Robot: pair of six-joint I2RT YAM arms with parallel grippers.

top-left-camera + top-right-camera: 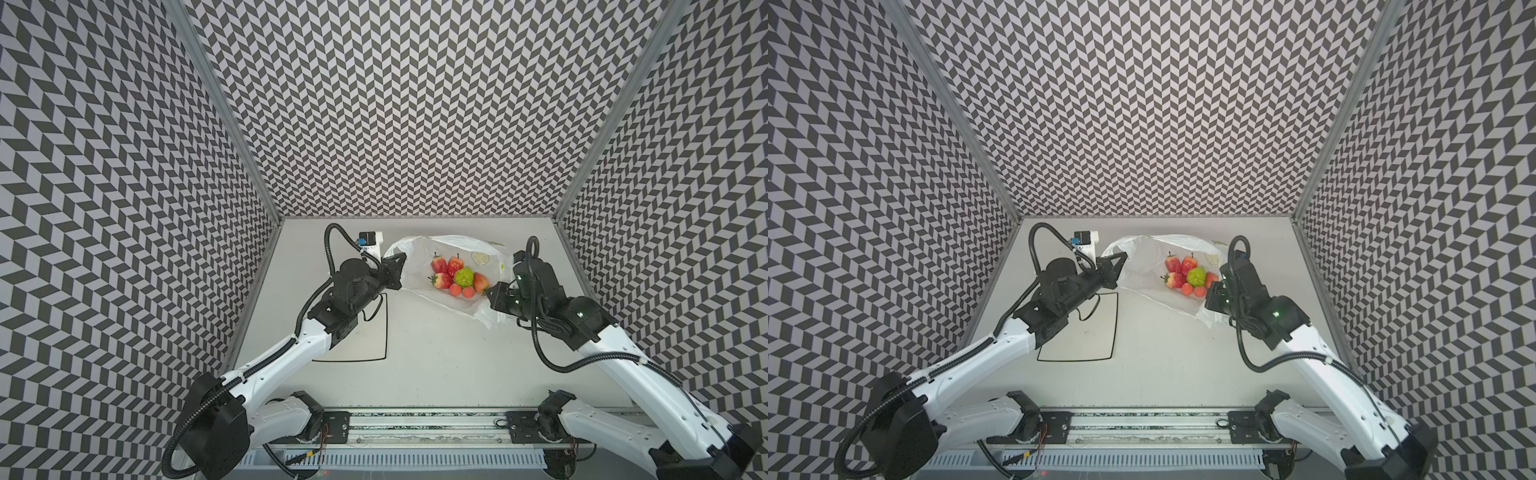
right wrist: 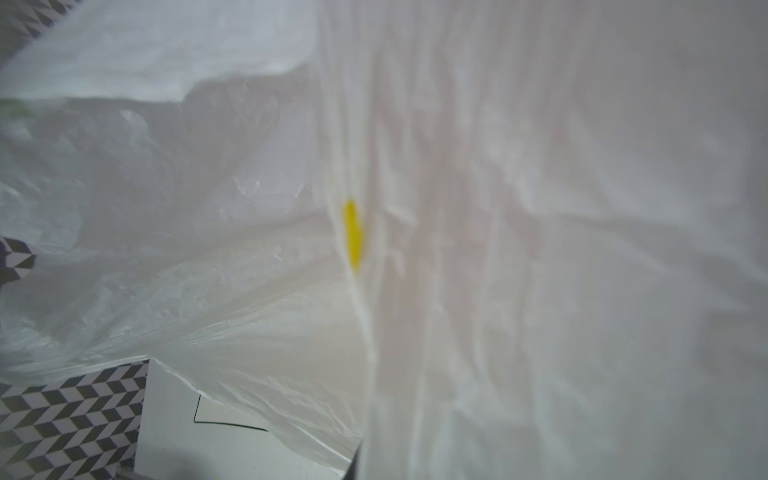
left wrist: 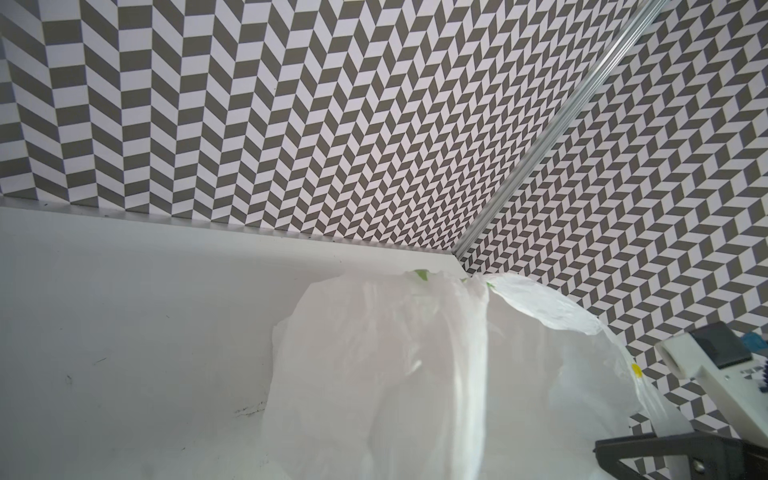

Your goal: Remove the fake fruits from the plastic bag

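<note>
Left hand point(image 1: 399, 262), right hand point(image 1: 490, 292) clamp plastic bag point(image 1: 415, 264); only top views show fake fruits point(image 1: 464, 276).

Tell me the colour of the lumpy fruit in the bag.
Light green. The lumpy fruit shows best in a top view.

No words, numbers or signs can be read in any view. The plastic bag point(image 1: 415, 257) at the far side of the table has only a lemon-slice picture and yellow dots on it, with no letters. The small blue patch point(image 1: 364, 240) on the camera block of the left arm is too tiny to read.
</note>
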